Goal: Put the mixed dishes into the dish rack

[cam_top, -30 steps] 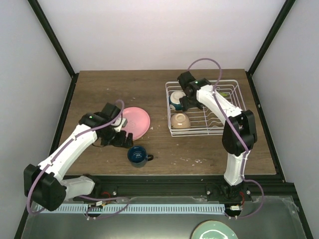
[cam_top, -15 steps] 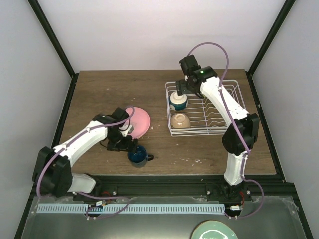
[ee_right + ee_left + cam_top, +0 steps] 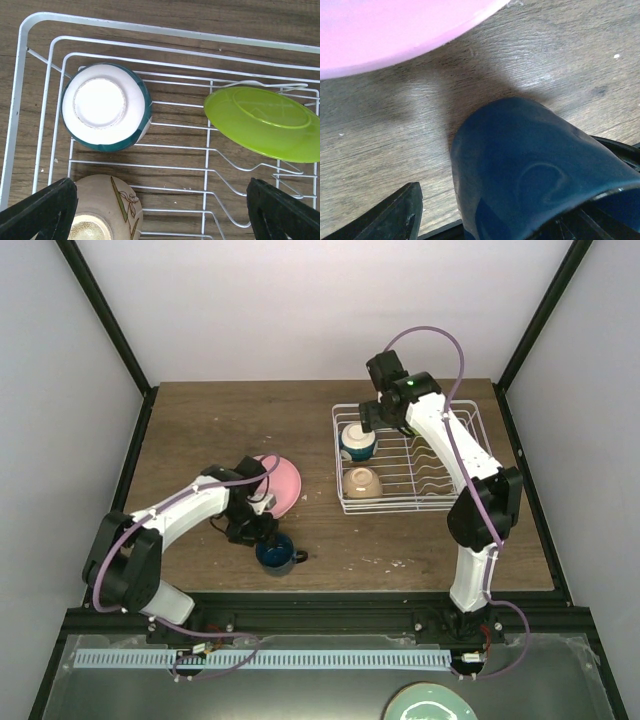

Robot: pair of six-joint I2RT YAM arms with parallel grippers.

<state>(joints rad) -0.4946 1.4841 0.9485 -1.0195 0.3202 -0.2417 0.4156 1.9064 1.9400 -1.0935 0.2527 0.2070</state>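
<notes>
The dark blue mug (image 3: 275, 552) stands on the table near the front and fills the left wrist view (image 3: 535, 170). My left gripper (image 3: 260, 531) is open, its jaws either side of the mug's wall; one fingertip (image 3: 400, 212) stands clear of the mug's side. The pink plate (image 3: 283, 483) lies just behind (image 3: 395, 30). The white wire dish rack (image 3: 470, 455) holds an upturned white and teal bowl (image 3: 105, 106), a cream bowl (image 3: 102, 212) with a leaf pattern, and a lime green plate (image 3: 262, 122) leaning in the dividers. My right gripper (image 3: 372, 418) is open and empty above the rack (image 3: 162, 215).
A pale teal plate (image 3: 430, 703) lies on the grey shelf in front of the arm bases. Black frame posts stand at the table's back corners. The rack's right half shows bare wire dividers (image 3: 235, 195) in front of the lime green plate.
My left gripper has moved down to the mug. My right gripper has risen away from the teal-rimmed bowl, which stays in the rack.
</notes>
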